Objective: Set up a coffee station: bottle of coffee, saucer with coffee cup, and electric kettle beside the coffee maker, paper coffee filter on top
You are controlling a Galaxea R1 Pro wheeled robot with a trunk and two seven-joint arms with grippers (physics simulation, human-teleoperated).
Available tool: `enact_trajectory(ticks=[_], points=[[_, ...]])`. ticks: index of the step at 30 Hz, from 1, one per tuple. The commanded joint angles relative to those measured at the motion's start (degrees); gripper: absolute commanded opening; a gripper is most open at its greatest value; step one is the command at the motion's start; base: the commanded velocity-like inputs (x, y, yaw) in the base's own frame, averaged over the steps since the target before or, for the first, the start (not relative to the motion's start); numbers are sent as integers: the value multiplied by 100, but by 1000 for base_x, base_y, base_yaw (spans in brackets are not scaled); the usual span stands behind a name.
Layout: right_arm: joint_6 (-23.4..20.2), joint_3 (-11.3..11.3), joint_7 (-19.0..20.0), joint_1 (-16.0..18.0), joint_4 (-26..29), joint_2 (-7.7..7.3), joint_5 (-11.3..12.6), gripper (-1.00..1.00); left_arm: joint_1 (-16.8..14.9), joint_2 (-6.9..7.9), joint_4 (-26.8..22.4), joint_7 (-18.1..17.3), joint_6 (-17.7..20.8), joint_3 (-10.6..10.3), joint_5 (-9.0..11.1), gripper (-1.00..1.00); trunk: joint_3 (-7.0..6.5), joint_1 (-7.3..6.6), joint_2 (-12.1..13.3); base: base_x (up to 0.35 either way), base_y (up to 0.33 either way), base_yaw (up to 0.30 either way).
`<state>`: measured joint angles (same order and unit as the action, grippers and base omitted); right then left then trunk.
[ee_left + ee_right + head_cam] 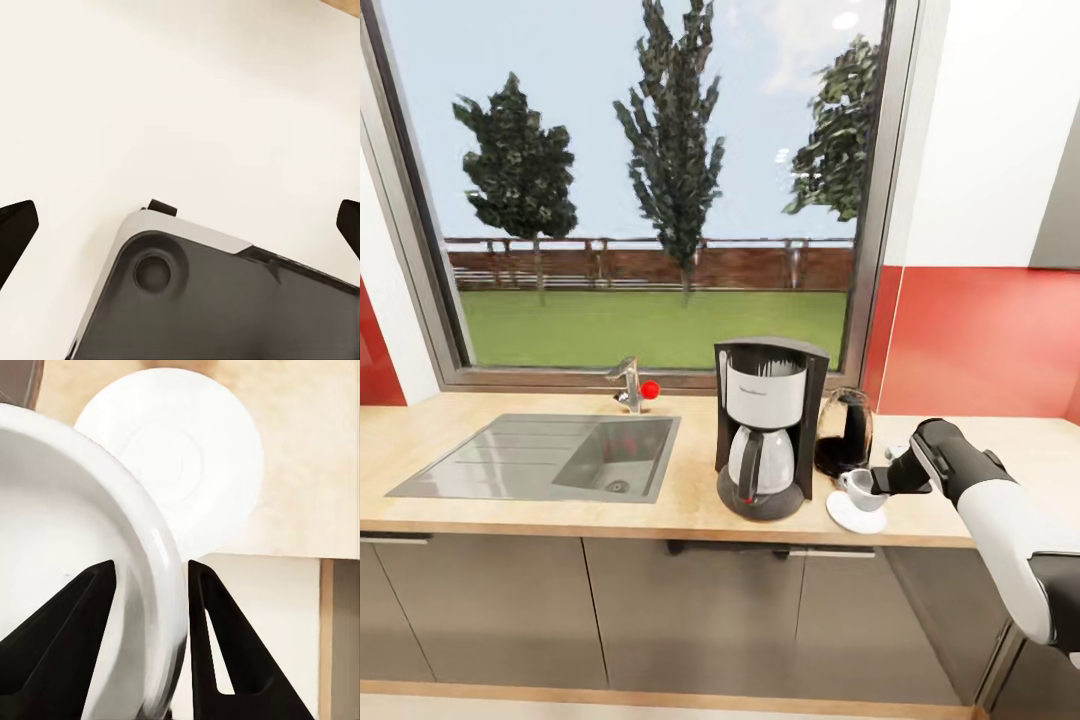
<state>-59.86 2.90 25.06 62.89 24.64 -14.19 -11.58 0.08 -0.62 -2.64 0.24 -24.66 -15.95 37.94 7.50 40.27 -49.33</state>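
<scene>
right gripper [150,585] grasping coffee cup [857,488] rim | above saucer [853,515] at countertop [690,500] edge

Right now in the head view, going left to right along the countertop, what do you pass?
Sink → faucet → coffee maker → electric kettle → coffee cup held over the saucer → right gripper.
</scene>
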Motion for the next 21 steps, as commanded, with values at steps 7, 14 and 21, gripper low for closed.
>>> enact_trajectory(ticks=[7,14,21], points=[[-14,49,57,4,7,-101,-37,-100,1,0,-7,2,-20,-49,79,100,134,156,-288,0,0,0],[-14,56,53,4,6,-110,-37,-100,1,0,-7,2,-25,-49,104,100,206,243,-449,0,0,0],[-14,62,52,4,-59,-110,-48,-100,1,6,-3,2,-25,-56,108,100,206,243,-449,213,-7,0]])
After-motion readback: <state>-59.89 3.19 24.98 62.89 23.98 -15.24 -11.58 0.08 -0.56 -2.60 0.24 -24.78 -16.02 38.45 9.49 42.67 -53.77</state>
